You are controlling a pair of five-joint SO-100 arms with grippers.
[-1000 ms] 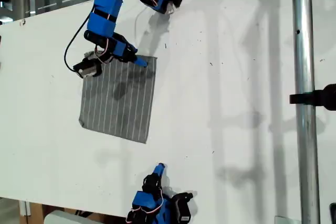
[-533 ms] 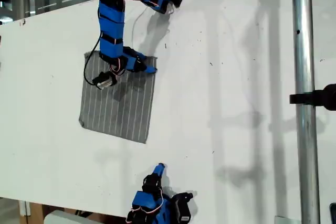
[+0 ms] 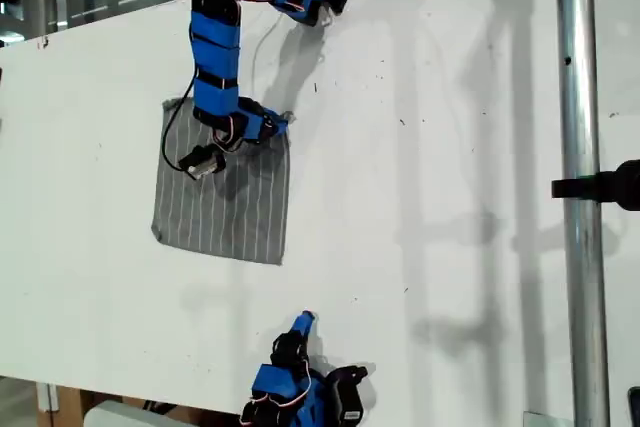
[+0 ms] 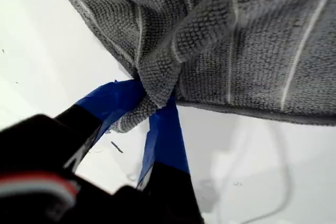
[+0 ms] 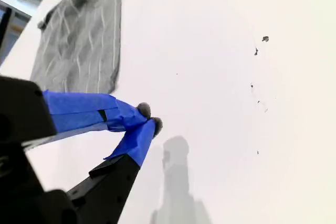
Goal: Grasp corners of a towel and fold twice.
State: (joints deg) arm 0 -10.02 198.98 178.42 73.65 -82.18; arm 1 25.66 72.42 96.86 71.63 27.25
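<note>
Towel (image 3: 225, 202) lies flat on the table (image 3: 450, 147), soft and floppy by the look of it, so corners are the spot. My first gripper (image 4: 155, 100) is pinching one corner (image 4: 152, 90); my second gripper (image 5: 149, 119) sits pressed together, holding nothing.

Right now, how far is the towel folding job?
Done: my first claw is shut on one corner of the towel, the one at the exterior view's upper right. In hand: that corner is bunched and lifted slightly. Left: both folds; the towel lies almost flat. My second claw is shut on nothing, away from the cloth.
</note>
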